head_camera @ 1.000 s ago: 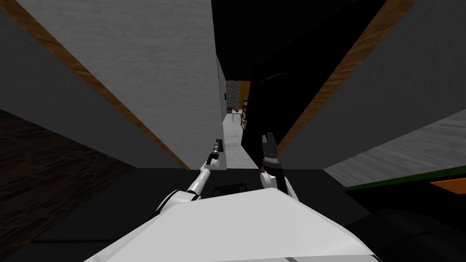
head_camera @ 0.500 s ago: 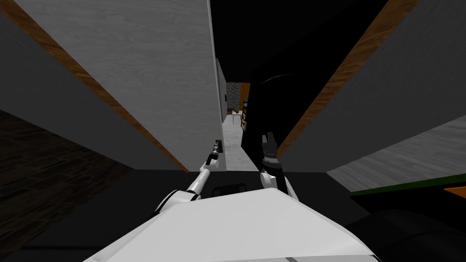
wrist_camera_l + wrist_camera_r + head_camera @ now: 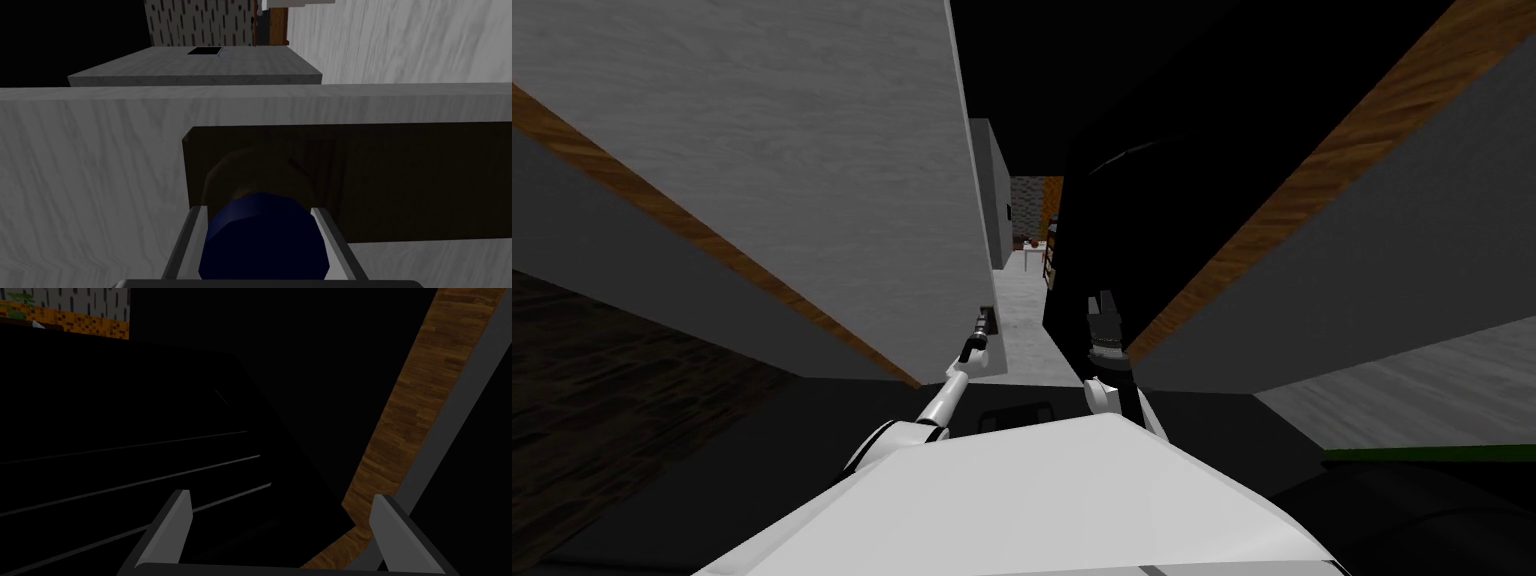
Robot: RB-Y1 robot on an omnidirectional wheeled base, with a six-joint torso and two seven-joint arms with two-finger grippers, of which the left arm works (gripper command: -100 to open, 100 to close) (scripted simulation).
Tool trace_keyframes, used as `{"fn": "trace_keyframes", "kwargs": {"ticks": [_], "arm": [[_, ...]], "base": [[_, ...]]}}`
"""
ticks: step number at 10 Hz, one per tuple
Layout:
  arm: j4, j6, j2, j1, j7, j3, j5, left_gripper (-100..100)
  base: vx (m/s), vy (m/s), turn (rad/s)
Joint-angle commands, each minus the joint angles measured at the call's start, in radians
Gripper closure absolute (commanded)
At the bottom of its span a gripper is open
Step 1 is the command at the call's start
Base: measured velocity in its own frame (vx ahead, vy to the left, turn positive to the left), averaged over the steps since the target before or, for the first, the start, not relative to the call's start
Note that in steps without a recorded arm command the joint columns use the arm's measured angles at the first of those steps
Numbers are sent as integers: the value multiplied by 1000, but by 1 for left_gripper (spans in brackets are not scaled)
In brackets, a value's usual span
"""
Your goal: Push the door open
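My left end effector (image 3: 257, 210) was still clamped on the dark blue knob (image 3: 260, 245), a finger pressed to each side of it. The knob sat on a dark plate (image 3: 400, 180) fixed to the pale grey, wood-grained door (image 3: 90, 175). My right end effector (image 3: 281, 495) hung just beside it across the gap. Its fingers were spread wide and held nothing, pointing at a dark surface next to a brown wooden strip (image 3: 400, 413).

In the last second the whole head view had shifted. The walls on both sides splayed further outward, and the brown strip on my right climbed toward the corner. I took that as my own advance with the base rather than anything in the room moving. Against it, the door's free edge (image 3: 964, 150) had leaned further to my left, and more of the passage wall showed behind it. I judged the door had swung wider under my push, with my grip on the knob unchanged.

Beyond the door the light grey hallway floor (image 3: 1024, 320) ran on beside a black area (image 3: 1072, 90). At the far end stood a small white desk (image 3: 1032, 250). The opening was there but looked narrow for my body, so I judged the push only partly done.
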Motion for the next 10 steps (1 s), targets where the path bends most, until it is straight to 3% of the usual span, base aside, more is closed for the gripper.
{"fn": "trace_keyframes", "kwargs": {"ticks": [1, 8, 9, 10], "arm": [[11, -8, 17, -11, -7, 27, 7, 100], [27, -12, 40, -19, -32, 106, 28, 100], [27, -10, 37, -17, -25, 92, 25, -100], [27, -10, 37, -17, -25, 92, 25, -100]], "base": [[157, -79, 53], [157, -99, 91], [-60, -84, 72], [-167, -36, -14]]}}
